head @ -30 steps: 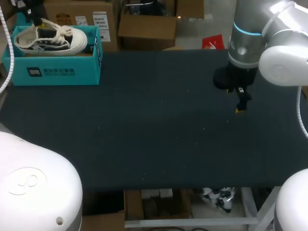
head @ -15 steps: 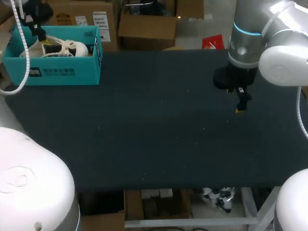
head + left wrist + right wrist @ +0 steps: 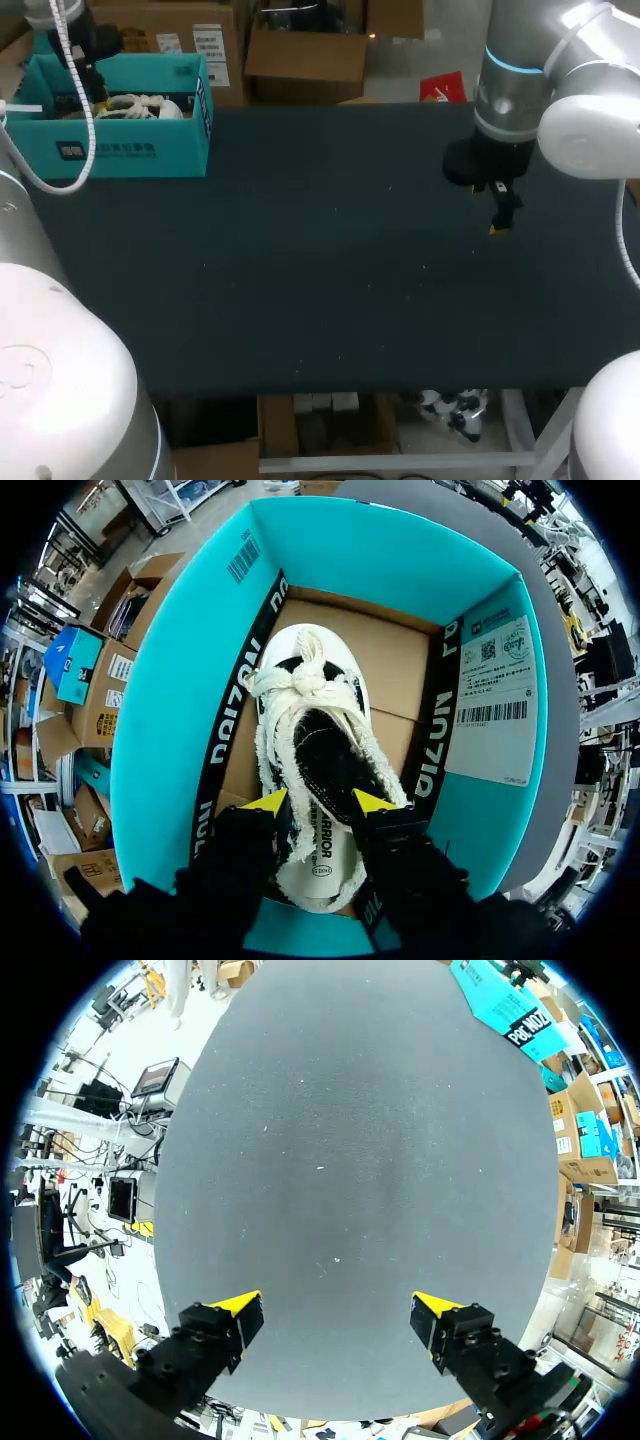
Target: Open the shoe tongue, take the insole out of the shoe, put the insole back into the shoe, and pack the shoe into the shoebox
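So the big dark table (image 3: 300, 280) is mostly just workspace right now; all the action is off at its far left corner, where the teal shoebox (image 3: 130, 148) sits. That spot looks sensible to me, since it's easy for the left arm to reach and it keeps the middle free for handling.

The shoe (image 3: 315, 770) is down inside the shoebox, lying lengthwise on the cardboard floor with its toe pointing away from the left gripper (image 3: 318, 802). The walls leave a bit of room on both sides, so it fits without being jammed in.

The left gripper has its two yellow tips letting go of the shoe around the opening near the heel. My guess is it was held there because the collar is the stiffest place to grab and kept the shoe level while it went in. The right gripper (image 3: 338, 1315) hangs over bare table well apart from the box, fingers spread wide with nothing between them, basically parked out of the way.

The white laces (image 3: 305, 685) are bunched in a knot ahead of the left gripper. I can't tell for sure about the insole, but the inside looks flat and filled, so I'd say we're at the packing step, nearly done.
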### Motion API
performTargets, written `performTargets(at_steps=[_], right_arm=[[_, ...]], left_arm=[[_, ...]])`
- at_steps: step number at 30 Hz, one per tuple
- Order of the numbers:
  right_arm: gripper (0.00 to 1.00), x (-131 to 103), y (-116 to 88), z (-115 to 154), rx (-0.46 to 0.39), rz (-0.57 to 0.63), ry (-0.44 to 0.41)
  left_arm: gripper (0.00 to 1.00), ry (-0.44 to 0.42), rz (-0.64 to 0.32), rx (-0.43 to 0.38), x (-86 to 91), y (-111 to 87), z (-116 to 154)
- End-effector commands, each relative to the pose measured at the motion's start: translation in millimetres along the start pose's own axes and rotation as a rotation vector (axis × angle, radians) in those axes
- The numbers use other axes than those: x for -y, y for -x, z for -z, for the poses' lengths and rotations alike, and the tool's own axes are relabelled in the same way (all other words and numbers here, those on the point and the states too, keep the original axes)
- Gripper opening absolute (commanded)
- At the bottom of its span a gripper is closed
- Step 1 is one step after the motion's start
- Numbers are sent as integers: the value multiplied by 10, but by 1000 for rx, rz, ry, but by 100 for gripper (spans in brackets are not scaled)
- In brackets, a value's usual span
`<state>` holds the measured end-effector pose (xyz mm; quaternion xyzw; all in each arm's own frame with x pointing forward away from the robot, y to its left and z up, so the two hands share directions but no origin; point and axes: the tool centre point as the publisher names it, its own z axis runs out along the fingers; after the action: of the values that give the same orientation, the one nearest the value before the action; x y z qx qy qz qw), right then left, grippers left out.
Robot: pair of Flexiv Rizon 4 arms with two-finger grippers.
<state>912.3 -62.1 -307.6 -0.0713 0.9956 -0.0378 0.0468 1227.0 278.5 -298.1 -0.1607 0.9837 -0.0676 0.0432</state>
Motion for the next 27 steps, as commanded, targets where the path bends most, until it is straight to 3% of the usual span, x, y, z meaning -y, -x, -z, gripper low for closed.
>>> performTargets(at_steps=[1,5,11,14,17,27], right_arm=[[100,-3,5,6,-3,0,-2],[100,-3,5,6,-3,0,-2],[100,-3,5,6,-3,0,-2],[100,-3,5,6,-3,0,-2],[100,-3,5,6,-3,0,-2],[100,-3,5,6,-3,0,-2]], left_arm=[[100,-46,-3,-91,13,-4,298],[100,-72,-21,-19,193,-150,731],[100,-41,-73,49,460,-491,1130],[100,-9,-79,88,537,-665,1234],[100,14,-84,123,582,-958,1277],[100,63,-86,230,617,-1656,1337]])
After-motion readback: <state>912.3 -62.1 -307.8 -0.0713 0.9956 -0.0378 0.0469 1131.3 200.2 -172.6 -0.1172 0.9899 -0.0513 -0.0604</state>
